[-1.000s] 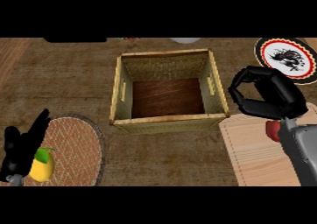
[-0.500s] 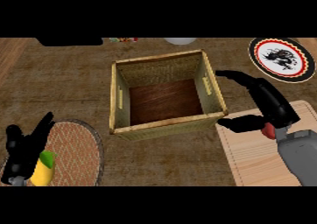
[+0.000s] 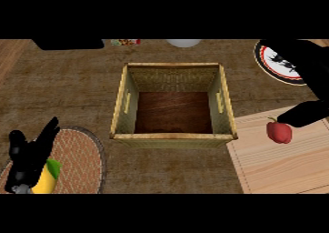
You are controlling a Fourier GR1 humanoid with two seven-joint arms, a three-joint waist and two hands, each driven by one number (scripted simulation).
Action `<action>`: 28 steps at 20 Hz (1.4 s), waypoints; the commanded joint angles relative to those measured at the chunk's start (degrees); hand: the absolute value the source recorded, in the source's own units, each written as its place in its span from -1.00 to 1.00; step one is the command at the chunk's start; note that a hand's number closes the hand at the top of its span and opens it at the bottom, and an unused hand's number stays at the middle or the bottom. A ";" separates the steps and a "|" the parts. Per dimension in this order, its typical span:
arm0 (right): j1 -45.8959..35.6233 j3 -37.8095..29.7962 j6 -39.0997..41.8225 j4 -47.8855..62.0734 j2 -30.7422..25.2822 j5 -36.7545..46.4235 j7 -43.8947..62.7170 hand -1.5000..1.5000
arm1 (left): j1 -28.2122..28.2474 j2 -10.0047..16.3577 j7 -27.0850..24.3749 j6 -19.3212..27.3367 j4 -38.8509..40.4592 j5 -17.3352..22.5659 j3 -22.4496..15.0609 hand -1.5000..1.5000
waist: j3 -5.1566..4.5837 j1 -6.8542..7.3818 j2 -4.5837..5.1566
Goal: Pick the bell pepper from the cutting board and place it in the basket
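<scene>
The bell pepper [image 3: 280,132] sits at about 4 o'clock from the basket [image 3: 174,135], over the corner of the cutting board [image 3: 288,168] nearest the basket. The right hand [image 3: 323,75] comes down from 2 o'clock, partly covering a plate [image 3: 274,61]. Its fingers are open beside the bell pepper's stem end and not gripping it.

A bell pepper is likely light and hollow, with a smooth, waxy skin that could slide under the fingers. The walls are stiff enough to take a squeeze but would bruise if crushed. The shoulders just under the stem seem the safest place to take hold (the stem alone could snap or twist).

The left hand [image 3: 29,157] rests at 8 o'clock, fingers straight and together. It lies over a round mat [image 3: 83,154], beside a yellow and green thing [image 3: 47,175].

Against the picture from half a second ago, the basket now lies squarer in the view. The grey forearm that showed at 5 o'clock is gone from sight. The bell pepper has hardly shifted on the board, and the left hand has stayed where it was.
</scene>
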 commanded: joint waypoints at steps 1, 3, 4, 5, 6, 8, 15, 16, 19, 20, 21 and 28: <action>-4.24 -1.87 14.39 -5.05 -7.03 -5.29 7.39 -1.00 | 4.83 -3.40 0.53 -0.34 1.32 0.56 -2.80 0.00 | -1.15 -0.06 0.38; -3.32 -0.58 19.77 -5.98 -7.52 -8.10 10.94 -1.00 | 3.35 -4.21 2.17 0.50 1.29 0.15 -3.22 0.00 | -1.08 -0.55 0.64; -6.50 -2.87 23.84 -3.76 -9.26 -11.41 11.11 -1.00 | 2.58 -3.11 2.14 -0.32 2.34 0.22 -2.33 0.00 | -1.12 0.11 0.98; -5.08 -3.39 26.34 -4.70 -10.60 -13.37 12.33 -1.00 | 4.48 -4.11 1.69 0.45 0.72 -0.13 -3.06 0.00 | -1.06 -0.10 0.70; -7.19 -4.13 29.76 -4.49 -11.71 -15.63 14.03 -1.00 | 4.15 -3.92 1.20 0.27 1.31 -0.16 -2.55 0.00 | -1.15 0.04 0.74; -6.84 -3.21 32.47 -6.43 -11.50 -17.31 17.94 -1.00 | 4.73 -4.42 -0.03 -0.91 1.74 -0.80 -3.59 0.00 | -1.08 0.19 0.99; -7.71 -6.37 38.47 -8.81 -14.25 -28.34 25.91 -1.00 | 6.45 -3.00 -0.29 -3.31 0.81 0.10 -1.41 0.00 | -0.98 1.03 1.06; -4.77 -6.77 36.48 -9.84 -13.89 -27.76 24.85 -1.00 | 3.97 -4.87 1.60 -1.38 1.03 -1.33 -2.89 0.00 | -0.84 0.54 1.28; -1.25 -10.30 35.04 -11.38 -15.20 -29.87 24.43 -1.00 | 4.61 -4.11 1.85 -2.37 0.59 -0.72 -1.40 0.00 | -0.77 0.67 1.30; -4.00 -7.95 34.35 -11.75 -12.87 -30.64 28.76 -1.00 | 2.36 -5.23 2.52 -0.82 1.33 -2.32 -2.29 0.00 | -0.85 1.10 1.43; -0.77 -7.32 33.06 -11.43 -12.79 -27.23 25.74 -1.00 | 5.10 -4.86 0.54 -2.64 1.13 -1.01 -1.43 0.00 | -0.78 1.49 1.54; 7.23 -7.17 27.27 -14.89 -8.49 -19.03 20.83 -1.00 | 3.81 -6.11 1.06 -3.03 1.03 -2.25 -1.82 0.00 | -0.65 1.41 1.73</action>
